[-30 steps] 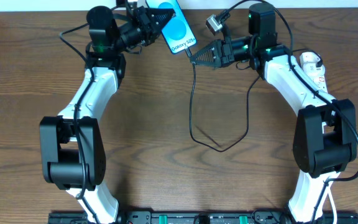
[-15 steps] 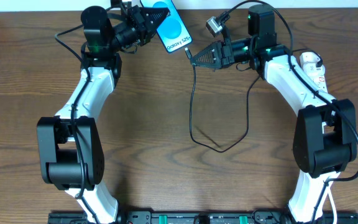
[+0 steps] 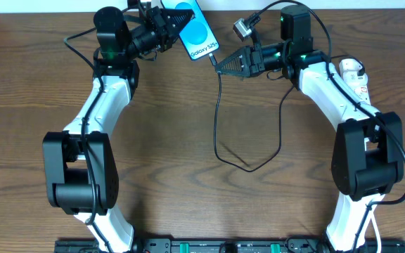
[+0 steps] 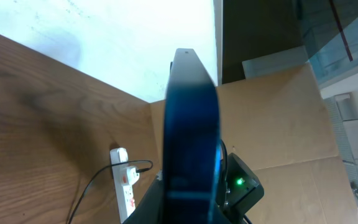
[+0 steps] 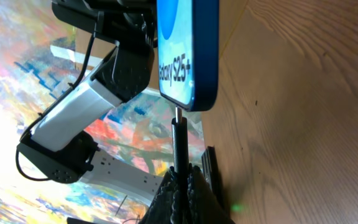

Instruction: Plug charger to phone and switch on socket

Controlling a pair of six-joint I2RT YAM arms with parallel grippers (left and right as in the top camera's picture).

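While the left gripper (image 3: 174, 22) is clamped on the upper part of the phone (image 3: 199, 34), holding it raised near the far edge of the table (image 3: 188, 197) with the screen tilted toward the overhead camera, I treat that handset as stiff, smooth-sided and likely slippery: glass and metal that could twist in the jaws if I push off-centre. From the left wrist I see it only edge-on, a thin blue slab, so the grip is across its flat faces, which I judge the right place. The right gripper (image 3: 220, 67) is pinched narrow on the charger (image 3: 217, 119) just behind its small plug tip (image 5: 179, 140), and from the right wrist that tip points straight at the phone's lower edge and meets it; whether it has seated in the port I cannot tell. I judge the tip rigid but small and easily bent, so holding it close to the end is right, and any push should run along the phone's long axis. Below the gripper the cable is light and limp; it hangs down, loops loosely on the wood and runs back up toward the right arm, so it should add little drag. Over by the right arm, the socket (image 3: 355, 76) lies flat, well apart from the phone, its switch not yet attended to.
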